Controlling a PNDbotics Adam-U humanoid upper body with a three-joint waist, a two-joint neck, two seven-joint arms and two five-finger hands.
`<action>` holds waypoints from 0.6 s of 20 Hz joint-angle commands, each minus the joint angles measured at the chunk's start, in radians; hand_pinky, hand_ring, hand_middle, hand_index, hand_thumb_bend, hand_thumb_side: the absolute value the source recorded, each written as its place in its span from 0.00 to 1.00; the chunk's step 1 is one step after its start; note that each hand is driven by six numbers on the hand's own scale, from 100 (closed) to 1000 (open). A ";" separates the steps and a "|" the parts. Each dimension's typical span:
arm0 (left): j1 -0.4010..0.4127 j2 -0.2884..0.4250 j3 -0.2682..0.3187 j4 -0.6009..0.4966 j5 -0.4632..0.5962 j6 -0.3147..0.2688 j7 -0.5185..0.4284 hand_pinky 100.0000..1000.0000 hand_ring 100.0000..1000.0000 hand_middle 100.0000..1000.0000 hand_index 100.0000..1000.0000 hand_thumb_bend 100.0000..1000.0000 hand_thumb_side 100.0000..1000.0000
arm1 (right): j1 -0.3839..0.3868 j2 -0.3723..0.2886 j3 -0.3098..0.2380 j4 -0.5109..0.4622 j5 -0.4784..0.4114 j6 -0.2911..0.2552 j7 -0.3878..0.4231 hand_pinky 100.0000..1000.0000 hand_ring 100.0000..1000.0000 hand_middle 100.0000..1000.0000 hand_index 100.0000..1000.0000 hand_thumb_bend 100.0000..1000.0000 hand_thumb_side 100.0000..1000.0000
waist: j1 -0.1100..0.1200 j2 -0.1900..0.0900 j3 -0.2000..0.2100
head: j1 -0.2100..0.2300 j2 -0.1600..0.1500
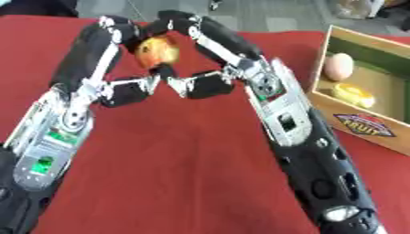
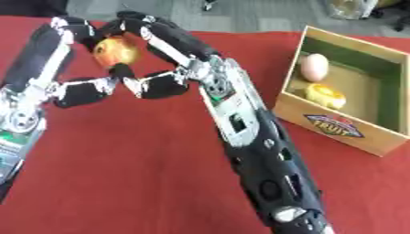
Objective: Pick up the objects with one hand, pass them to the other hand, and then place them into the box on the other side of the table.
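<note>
Meeting above the red table (image 1: 176,173), both hands curl around the apple (image 1: 158,49); the right hand (image 1: 232,59) should close fully before the left hand (image 1: 100,50) lets go (box (image 1: 376,132) waits rightward).

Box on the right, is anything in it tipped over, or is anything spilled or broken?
Nothing stands out. The wooden box sits upright on the red table, with a pink egg-shaped thing and a yellow thing resting inside. Both hands, left and right, meet around a red-yellow fruit.
</note>
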 commanded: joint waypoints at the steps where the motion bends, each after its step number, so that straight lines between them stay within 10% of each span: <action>1: -0.015 0.005 0.013 -0.035 -0.012 -0.002 0.014 0.63 0.45 0.37 0.40 0.15 0.00 | -0.010 -0.004 -0.001 -0.006 0.026 -0.005 0.009 0.95 1.00 0.56 0.72 0.00 0.04 | -0.001 -0.026 0.001 | 0.001 -0.014; 12: -0.011 0.002 0.019 -0.048 -0.030 -0.004 0.031 0.63 0.45 0.37 0.40 0.15 0.00 | -0.009 -0.003 -0.006 -0.003 0.072 -0.011 0.016 0.94 1.00 0.49 0.66 0.00 0.06 | -0.002 -0.026 0.001 | 0.010 -0.025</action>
